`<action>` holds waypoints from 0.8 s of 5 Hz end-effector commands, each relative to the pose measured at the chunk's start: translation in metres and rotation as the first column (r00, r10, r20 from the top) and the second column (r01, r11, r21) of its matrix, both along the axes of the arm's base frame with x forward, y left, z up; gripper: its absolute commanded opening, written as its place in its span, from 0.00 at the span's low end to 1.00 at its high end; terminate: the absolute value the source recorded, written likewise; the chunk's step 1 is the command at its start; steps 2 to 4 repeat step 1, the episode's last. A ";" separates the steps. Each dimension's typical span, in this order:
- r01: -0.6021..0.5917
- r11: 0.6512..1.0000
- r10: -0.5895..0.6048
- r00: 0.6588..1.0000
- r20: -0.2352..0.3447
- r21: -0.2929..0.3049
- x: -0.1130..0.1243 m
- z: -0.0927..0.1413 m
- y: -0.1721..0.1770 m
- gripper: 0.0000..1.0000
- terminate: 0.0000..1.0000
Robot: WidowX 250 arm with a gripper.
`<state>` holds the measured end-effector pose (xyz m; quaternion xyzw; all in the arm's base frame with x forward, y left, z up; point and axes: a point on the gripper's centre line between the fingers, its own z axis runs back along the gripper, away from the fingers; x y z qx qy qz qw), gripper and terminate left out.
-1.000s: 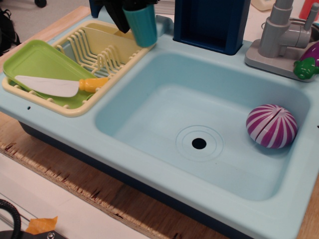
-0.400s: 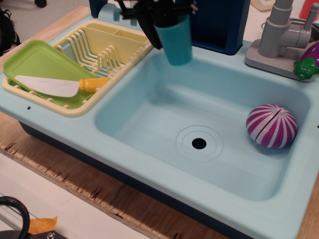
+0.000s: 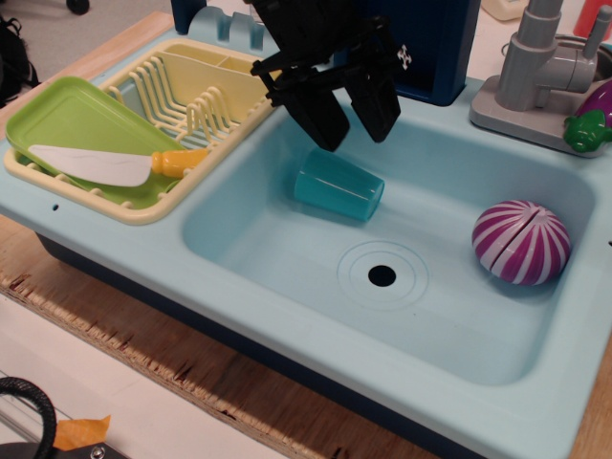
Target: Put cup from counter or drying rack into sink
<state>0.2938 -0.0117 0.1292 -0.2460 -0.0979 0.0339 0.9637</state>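
The teal cup (image 3: 338, 185) lies on its side on the floor of the light blue sink (image 3: 287, 258), left of the round drain hole (image 3: 382, 276). My black gripper (image 3: 351, 127) hangs just above the cup, its two fingers spread apart and empty. The pale yellow drying rack (image 3: 206, 96) stands on the light blue counter (image 3: 115, 251) to the left of the sink.
A striped purple ball (image 3: 521, 242) rests in the sink at the right. A lime green tray (image 3: 67, 120) with a white knife (image 3: 115, 164) lies in the rack. A dark blue box (image 3: 430, 43) stands behind the sink. A grey tap (image 3: 540, 72) stands at the back right.
The gripper carried the cup from over the rack to over the sink, then opened. The cup has dropped and now lies on its side in the sink.
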 end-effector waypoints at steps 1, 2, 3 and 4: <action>-0.005 1.000 0.004 0.999 0.035 0.004 0.001 0.008 0.002 1.00 1.00; -0.005 1.000 0.004 0.999 0.035 0.004 0.001 0.008 0.002 1.00 1.00; -0.005 1.000 0.004 0.999 0.035 0.004 0.001 0.008 0.002 1.00 1.00; -0.005 1.000 0.004 0.999 0.035 0.004 0.001 0.008 0.002 1.00 1.00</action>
